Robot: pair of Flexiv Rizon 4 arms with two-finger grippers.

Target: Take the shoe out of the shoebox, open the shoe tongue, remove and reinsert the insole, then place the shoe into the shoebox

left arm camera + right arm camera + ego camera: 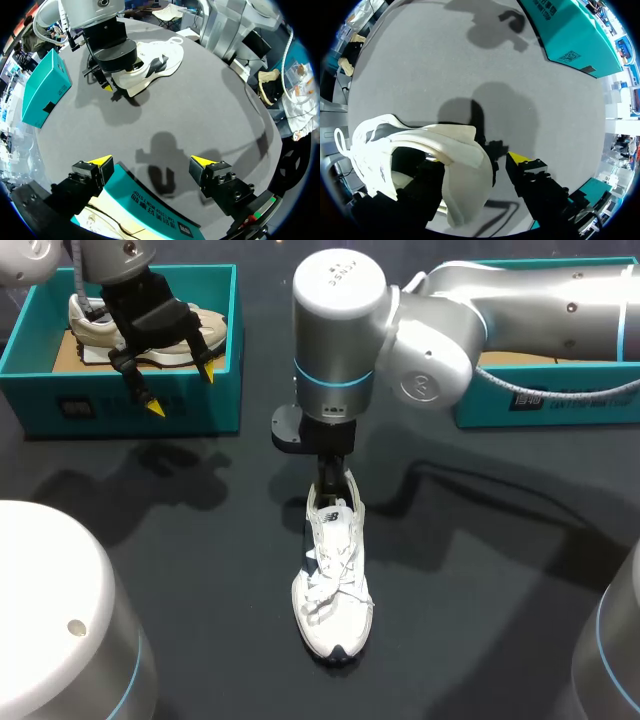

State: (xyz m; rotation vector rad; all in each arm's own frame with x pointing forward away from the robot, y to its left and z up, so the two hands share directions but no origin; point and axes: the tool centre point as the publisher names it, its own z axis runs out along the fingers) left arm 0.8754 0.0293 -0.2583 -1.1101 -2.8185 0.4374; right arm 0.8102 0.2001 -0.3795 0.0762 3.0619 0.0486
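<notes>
The white sneaker [332,590] lies in the middle of the desk [500,570]. The right arm's fingers [519,160] are closing and straddle a white flap at its opening, one inside and one outside. The left arm's fingers [155,408] hang released over the teal shoebox [120,400] at the far left corner, which holds a beige sneaker [90,325].

- The right arm [500,310] has silver-grey rounded joints, each with a thin light-blue ring.
- The left end effector [181,390] is black, with two pointed yellow fingertips.
- A grey braided cable [545,395] runs under the right arm.
</notes>
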